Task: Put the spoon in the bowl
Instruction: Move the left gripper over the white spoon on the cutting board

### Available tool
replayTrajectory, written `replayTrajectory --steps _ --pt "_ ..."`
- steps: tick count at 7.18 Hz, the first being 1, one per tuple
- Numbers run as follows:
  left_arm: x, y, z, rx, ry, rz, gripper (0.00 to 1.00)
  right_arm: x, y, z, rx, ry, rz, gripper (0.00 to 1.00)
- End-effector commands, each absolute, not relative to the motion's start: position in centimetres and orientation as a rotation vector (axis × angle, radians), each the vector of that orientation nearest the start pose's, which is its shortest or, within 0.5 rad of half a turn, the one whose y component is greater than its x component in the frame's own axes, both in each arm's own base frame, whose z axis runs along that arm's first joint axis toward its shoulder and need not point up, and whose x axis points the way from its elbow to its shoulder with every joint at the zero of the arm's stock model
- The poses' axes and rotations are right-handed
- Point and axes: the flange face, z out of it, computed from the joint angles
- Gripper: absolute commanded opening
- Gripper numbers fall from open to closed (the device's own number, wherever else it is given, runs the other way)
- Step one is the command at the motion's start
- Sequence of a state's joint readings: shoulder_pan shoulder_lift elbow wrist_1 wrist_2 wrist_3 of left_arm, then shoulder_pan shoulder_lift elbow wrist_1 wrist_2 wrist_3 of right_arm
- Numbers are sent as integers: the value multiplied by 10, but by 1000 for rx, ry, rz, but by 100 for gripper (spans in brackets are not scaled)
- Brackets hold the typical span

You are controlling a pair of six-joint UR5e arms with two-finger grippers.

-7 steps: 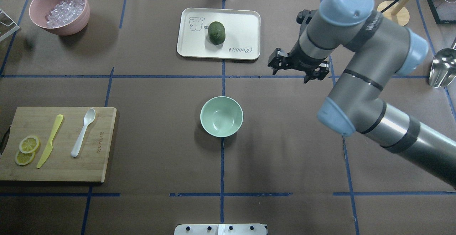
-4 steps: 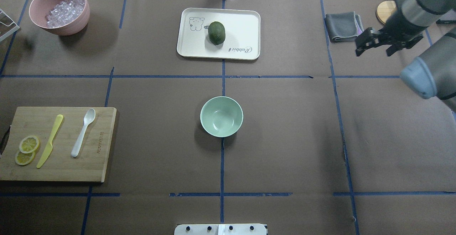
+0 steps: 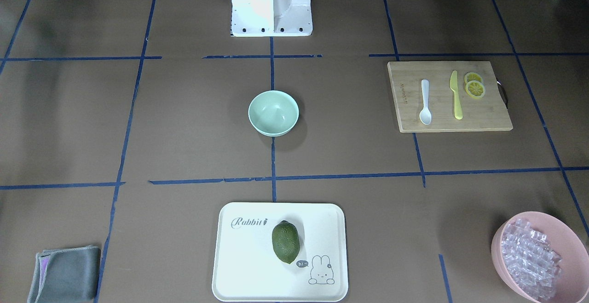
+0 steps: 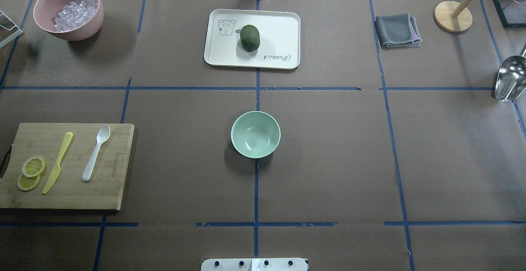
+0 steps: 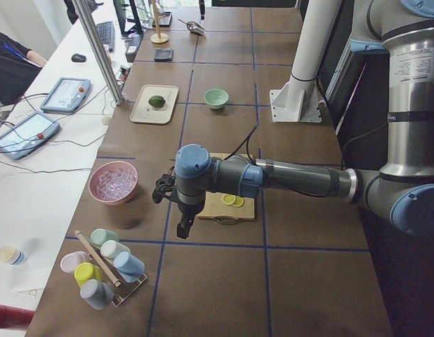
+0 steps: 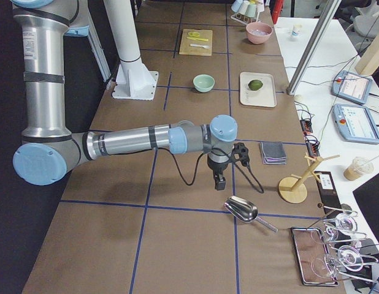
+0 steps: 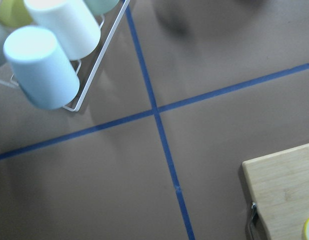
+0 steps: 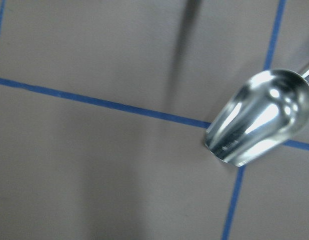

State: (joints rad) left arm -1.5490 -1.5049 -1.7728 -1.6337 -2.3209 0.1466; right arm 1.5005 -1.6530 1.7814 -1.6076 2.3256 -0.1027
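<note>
The white spoon (image 4: 95, 152) lies on the wooden cutting board (image 4: 74, 195) at the table's left, scoop pointing away from me; it also shows in the front view (image 3: 424, 102). The mint-green bowl (image 4: 255, 134) stands empty at the table's middle. Neither gripper shows in the overhead or front views. My left gripper (image 5: 183, 228) hangs past the board's outer end, near a cup rack (image 7: 49, 60). My right gripper (image 6: 219, 182) hangs at the far right end, above a metal scoop (image 8: 259, 117). Both are open.
A yellow-green knife (image 4: 58, 162) and lemon slices (image 4: 31, 172) share the board. A pink bowl of ice (image 4: 68, 10) stands back left. A tray (image 4: 279, 28) holds an avocado (image 4: 250, 38). A grey cloth (image 4: 397, 30) and wooden stand (image 4: 453, 16) are back right.
My right arm has swung from over the table's right half out past the right edge of the overhead view. The spoon and the bowl have not moved.
</note>
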Motion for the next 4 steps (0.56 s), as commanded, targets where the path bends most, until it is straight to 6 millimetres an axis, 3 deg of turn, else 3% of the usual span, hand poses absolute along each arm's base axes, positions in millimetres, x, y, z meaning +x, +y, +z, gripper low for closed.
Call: replayTrajectory --steps 1,3,4 --pt "-46 -474 567 258 830 252 100 68 -400 621 78 -756 -132 100" --pt "5 -474 540 198 961 254 100 68 -399 617 65 -747 -81 100" --pt "35 -468 508 174 960 238 100 68 -399 617 66 -747 -81 100"
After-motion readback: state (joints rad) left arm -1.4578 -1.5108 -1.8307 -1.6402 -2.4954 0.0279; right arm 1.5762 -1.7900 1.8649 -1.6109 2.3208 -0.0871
